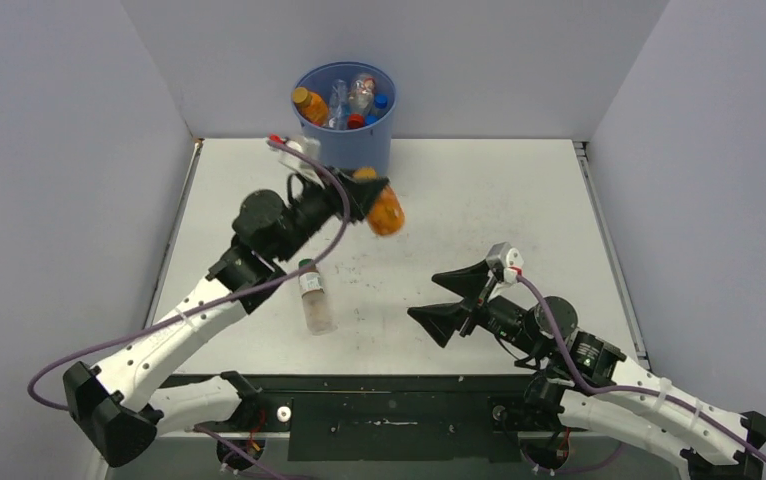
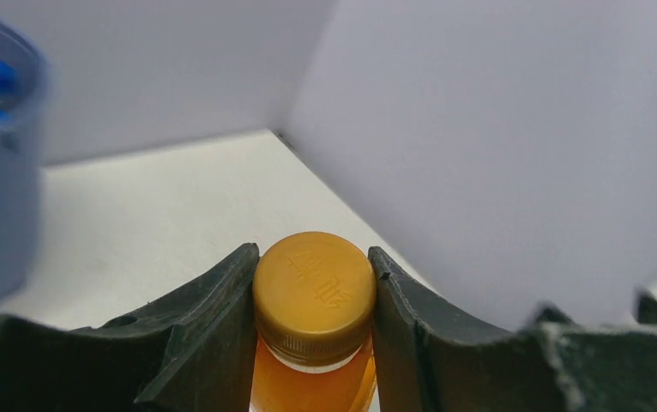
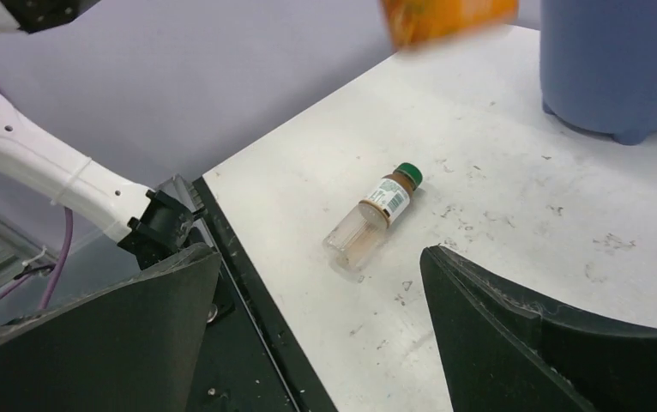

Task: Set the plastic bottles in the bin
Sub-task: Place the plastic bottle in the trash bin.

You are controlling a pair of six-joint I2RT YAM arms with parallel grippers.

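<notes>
The bin (image 1: 364, 150) is a round blue plastic tub with smooth walls that taper towards its base, standing at the far edge of a white, scuffed surface (image 1: 479, 200). Inside it lies a jumble of small bottles (image 1: 344, 100): one orange, several clear, with blue and red caps showing.

Just in front of the bin, an orange bottle (image 1: 384, 208) of translucent plastic hangs tilted above the surface. Its glossy orange screw cap (image 2: 314, 296) has raised lettering and a ribbed skirt. The left jaws are closed on it, one dark, wedge-shaped, matte finger (image 2: 213, 326) pressing each side of the cap – the body hangs beyond them.

The left arm (image 1: 199, 310) stretches in a long diagonal from its base towards the bin, its wrist raised and a purple cable looping along it.

Nearer the arms than the bin, a clear bottle (image 3: 375, 219) lies on its side – green cap, brownish label, cap end turned towards the bin.

The right arm (image 1: 599, 375) sits low and folded, well apart from the bin, wrist aimed at the lying bottle. The right jaws stand wide apart with nothing between them
</notes>
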